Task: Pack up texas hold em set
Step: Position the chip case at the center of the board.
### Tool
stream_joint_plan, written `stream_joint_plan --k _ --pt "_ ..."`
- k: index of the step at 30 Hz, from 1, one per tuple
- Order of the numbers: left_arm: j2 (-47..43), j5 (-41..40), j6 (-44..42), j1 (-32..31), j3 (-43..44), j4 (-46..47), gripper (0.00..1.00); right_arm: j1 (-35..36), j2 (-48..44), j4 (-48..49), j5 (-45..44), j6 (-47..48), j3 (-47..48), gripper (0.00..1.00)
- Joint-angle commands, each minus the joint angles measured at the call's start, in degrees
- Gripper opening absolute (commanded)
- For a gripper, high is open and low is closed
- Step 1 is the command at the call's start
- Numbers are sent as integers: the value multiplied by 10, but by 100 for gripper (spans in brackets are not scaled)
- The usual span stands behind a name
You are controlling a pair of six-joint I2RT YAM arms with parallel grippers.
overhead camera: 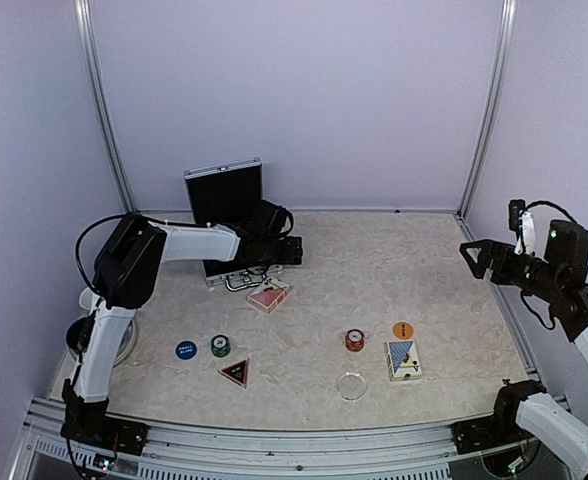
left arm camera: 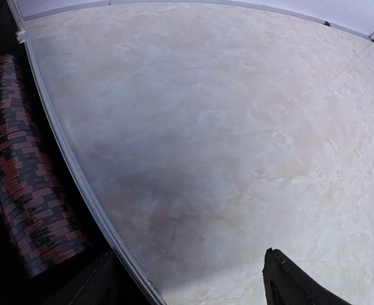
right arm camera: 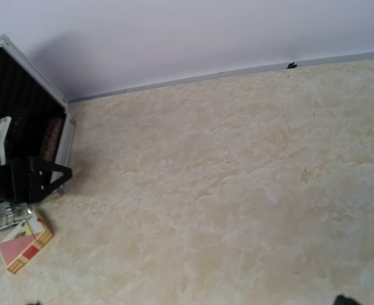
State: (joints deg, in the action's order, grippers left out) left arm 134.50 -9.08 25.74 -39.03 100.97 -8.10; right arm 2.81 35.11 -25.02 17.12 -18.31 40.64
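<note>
left pincer (overhead camera: 292, 250) spread, pinching nothing, over the right rim of the open briefcase (overhead camera: 224, 195). row of red and black chips (left arm camera: 21, 165) inside, just beside. red deck (overhead camera: 270, 296) just in front of the case. further out on the surface (overhead camera: 424, 270), all apart: blue button (overhead camera: 185, 350), green chip stack (overhead camera: 220, 345), triangle marker (overhead camera: 234, 373), red chip stack (overhead camera: 354, 340), orange button (overhead camera: 403, 329), second deck (overhead camera: 404, 358). right pincer (overhead camera: 469, 258) spread, holding nothing, raised near the right edge; open surface between it and the case.
</note>
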Motion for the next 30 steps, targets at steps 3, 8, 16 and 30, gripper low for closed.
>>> stream_joint_plan --k 3,8,16,30 --pt "41 140 -20 -50 19 23 76 -6 -11 -5 2 0 -5 99" --pt "46 162 -29 -66 23 32 75 -6 -13 -7 1 1 -6 99" --pt "38 181 -36 -96 -2 44 74 -6 -17 -11 -2 2 -6 99" --pt "3 215 -27 -133 -98 77 73 -6 -19 -10 -2 0 -8 99"
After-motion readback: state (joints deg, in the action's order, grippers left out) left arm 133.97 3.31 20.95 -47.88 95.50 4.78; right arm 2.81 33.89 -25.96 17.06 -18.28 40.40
